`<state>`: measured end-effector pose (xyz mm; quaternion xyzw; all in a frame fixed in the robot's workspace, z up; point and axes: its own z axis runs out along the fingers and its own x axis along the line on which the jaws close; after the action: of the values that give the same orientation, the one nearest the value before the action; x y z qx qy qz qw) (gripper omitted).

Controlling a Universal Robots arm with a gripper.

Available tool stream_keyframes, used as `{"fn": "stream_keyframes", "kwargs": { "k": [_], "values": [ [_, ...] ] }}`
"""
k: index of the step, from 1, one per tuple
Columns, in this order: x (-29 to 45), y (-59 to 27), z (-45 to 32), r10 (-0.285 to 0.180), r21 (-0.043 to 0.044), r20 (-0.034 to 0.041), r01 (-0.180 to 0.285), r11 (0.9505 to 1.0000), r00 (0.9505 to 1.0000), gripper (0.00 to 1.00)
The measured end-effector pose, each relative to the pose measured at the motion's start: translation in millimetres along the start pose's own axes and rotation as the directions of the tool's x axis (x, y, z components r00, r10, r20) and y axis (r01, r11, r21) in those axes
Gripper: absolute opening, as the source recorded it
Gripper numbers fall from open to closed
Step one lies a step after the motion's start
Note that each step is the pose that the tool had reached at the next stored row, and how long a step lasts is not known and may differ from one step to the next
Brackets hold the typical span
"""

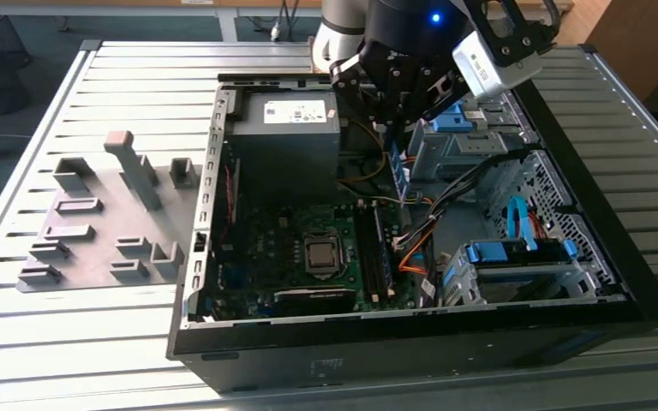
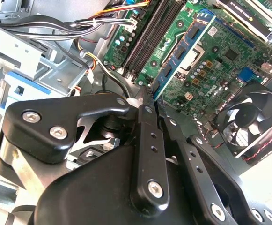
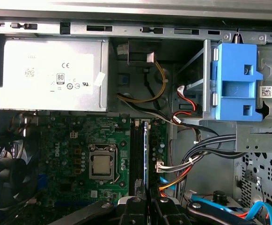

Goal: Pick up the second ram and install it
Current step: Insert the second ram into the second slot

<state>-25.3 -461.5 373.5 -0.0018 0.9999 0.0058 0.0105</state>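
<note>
The pincer hangs inside the open computer case, near the far end of the motherboard and beside the grey power supply that lies on the exterior view's left of it. Its fingers are pressed together on the second ram, a thin stick with a blue edge held on edge between them; in the exterior view the stick hangs below the pincer at. In the first wrist view the second ram stands just over the black memory slots, in line with them, just beside the processor socket. A blue drive clip sits on the metal bay to the exterior view's right, with cable bundles running below it. On the slatted tabletop, at the exterior view's left of the case, lies a grey fixture plate with upright blocks
</note>
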Motion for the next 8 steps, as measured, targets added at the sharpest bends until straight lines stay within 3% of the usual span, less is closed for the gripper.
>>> {"fn": "stream_keyframes", "kwargs": {
  "k": [8],
  "values": [
    [0.1, 0.0, 0.7, 0.001, -0.0002, -0.0007, -0.001, 1.0, 1.0, 0.14]
  ]
}}
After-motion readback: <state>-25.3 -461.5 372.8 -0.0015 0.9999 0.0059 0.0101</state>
